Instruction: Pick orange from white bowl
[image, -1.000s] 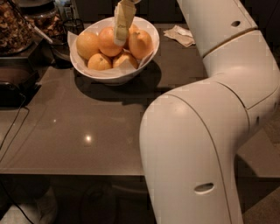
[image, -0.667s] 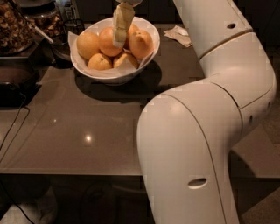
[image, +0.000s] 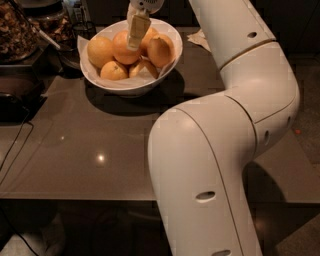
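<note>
My gripper (image: 134, 42) hangs over the white bowl (image: 131, 88), its tip still a little above the orange (image: 121, 52), the large one in the middle of the pile directly beneath me. I cannot tell whether the gripper is open or closed. A second orange (image: 161, 50) sits just beside me on my arm's side, touching my target. A third orange (image: 100, 50) presses in from the opposite side. That crowding worries me. I judge that closing off-centre on such smooth, round skin could squirt the fruit sideways, push a neighbour toward the rim, or snag the paper lining (image: 83, 46) as I lift.
</note>
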